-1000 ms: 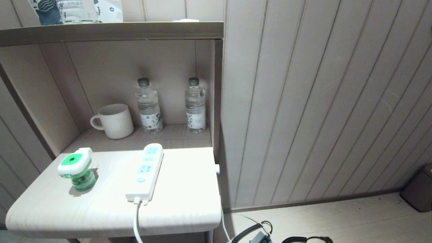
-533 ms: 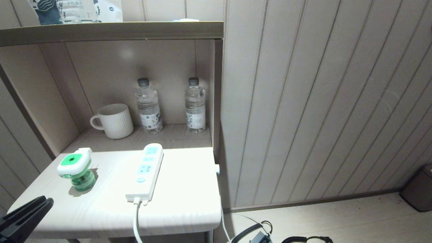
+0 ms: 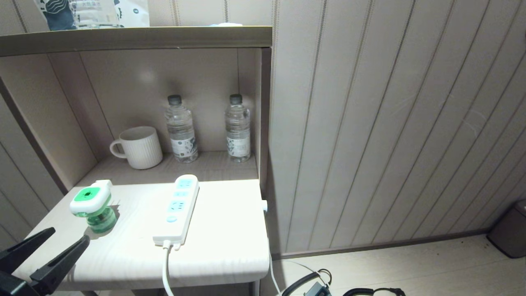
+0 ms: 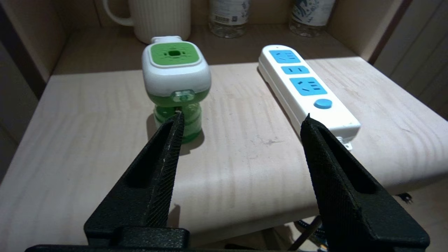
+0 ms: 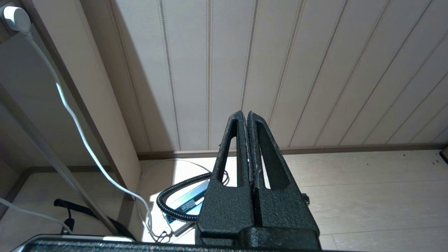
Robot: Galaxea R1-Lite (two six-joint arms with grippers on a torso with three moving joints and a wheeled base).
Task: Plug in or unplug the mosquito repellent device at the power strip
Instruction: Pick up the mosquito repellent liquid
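A: Where's the mosquito repellent device?
B: Standing upright on the white table, unplugged. Landmark = the power strip: device sits well to its left, apart from it, nothing touching.
A: And the strip itself?
B: Flat on the table, sockets up, white cord running off the near edge. Behind it, on the lower shelf: ribbed mug and two water bottles.
A: Left gripper?
B: At the table's near-left corner, nearer than the strip and left of it. Fingers spread wide, nothing btw them, holding nothing. In the wrist view, one tip lines up w/ the device's green bottle, the other w/ the strip's near end; can't tell if any contact, looks short of both.
A: Right gripper?
B: Low, off to the strip's right, beside the table, pointing at the paneled wall and floor. Fingers pressed together, empty.
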